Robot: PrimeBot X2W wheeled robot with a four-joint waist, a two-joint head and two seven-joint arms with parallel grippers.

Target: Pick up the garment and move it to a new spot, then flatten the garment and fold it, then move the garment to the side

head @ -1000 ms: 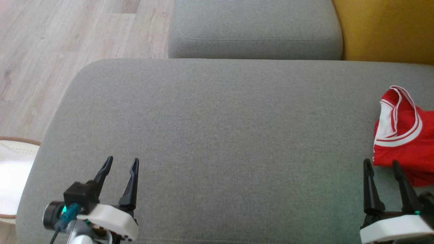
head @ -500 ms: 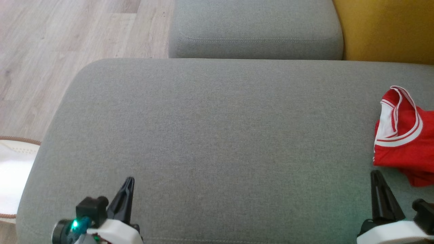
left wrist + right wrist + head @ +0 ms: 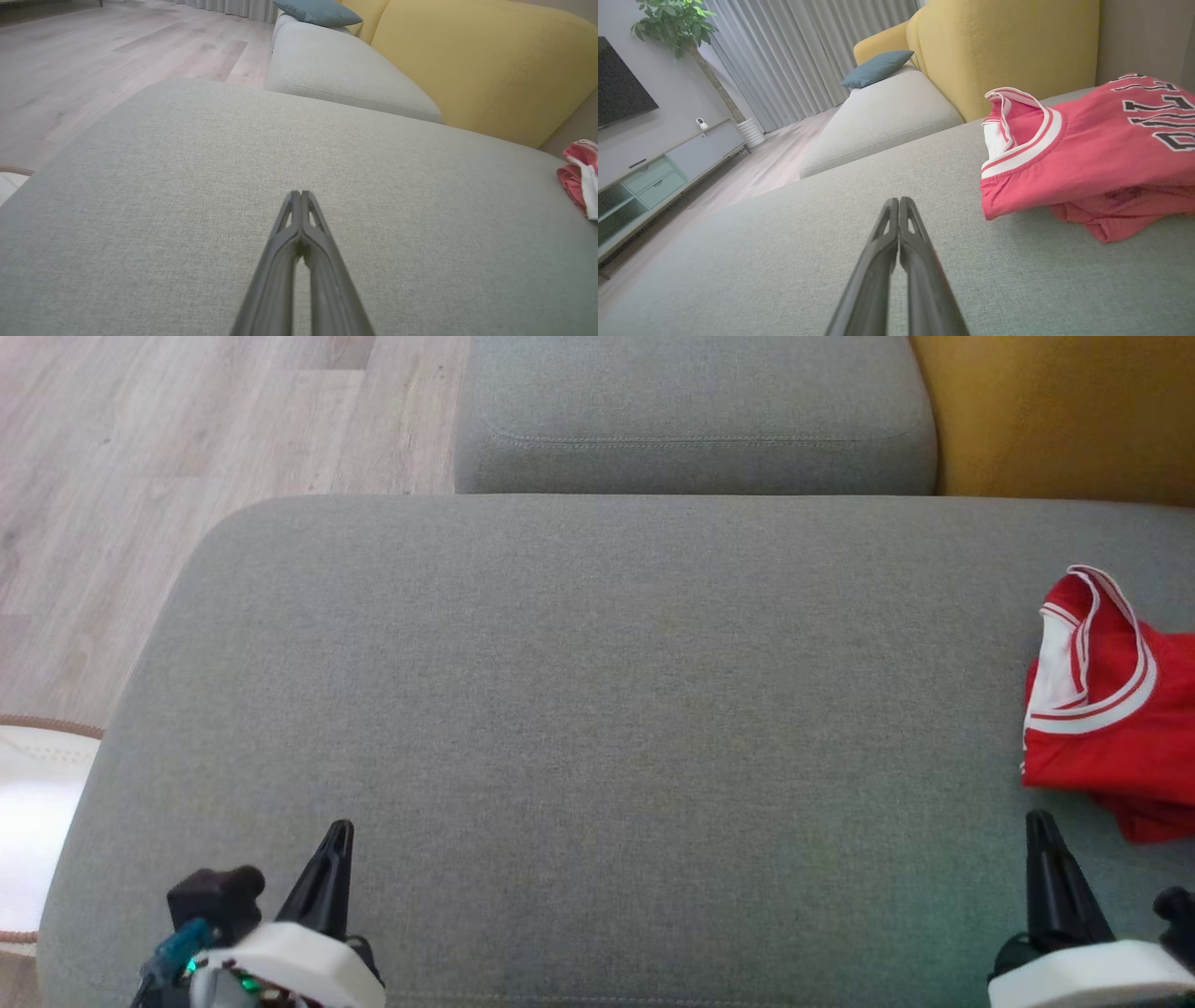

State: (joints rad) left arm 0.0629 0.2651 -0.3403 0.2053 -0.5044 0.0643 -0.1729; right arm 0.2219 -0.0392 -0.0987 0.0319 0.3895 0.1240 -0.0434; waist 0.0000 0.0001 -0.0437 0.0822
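Grippers: the left gripper (image 3: pixel 338 829) and right gripper (image 3: pixel 1038 821) sit low at the near edge of the seat. Each has its two dark fingers pressed together, and neither holds anything.
Seat cushion: the broad grey woven seat cushion (image 3: pixel 597 709) stretches ahead of both grippers, bare across its middle.
Jersey position: the red jersey (image 3: pixel 1111 756) lies at the far right of that cushion, just ahead of and to the right of the right gripper, apart from its tips. It is well apart from the left gripper.
Jersey lie: it is bunched in loose layers. The white-striped neckband (image 3: pixel 1024 147) stands up on the side towards the cushion's middle, black lettering shows on top, and a lower layer pokes out underneath.
Handling: the jersey is probably light, thin and limp. It would sag and slide open when lifted, and it is not fragile.
Hold: the doubled neckband or a shoulder seam looks like the firmest pinch. One point on each side would keep the cloth spread.
Stage: the heap at the side fits either a garment waiting to be carried to the open middle or one already folded and set aside. The uneven layers do not settle which.
Beyond: a second grey cushion (image 3: pixel 691 411) sits further back, with a yellow backrest (image 3: pixel 1055 411) to its right and wood floor (image 3: pixel 187 429) to its left.
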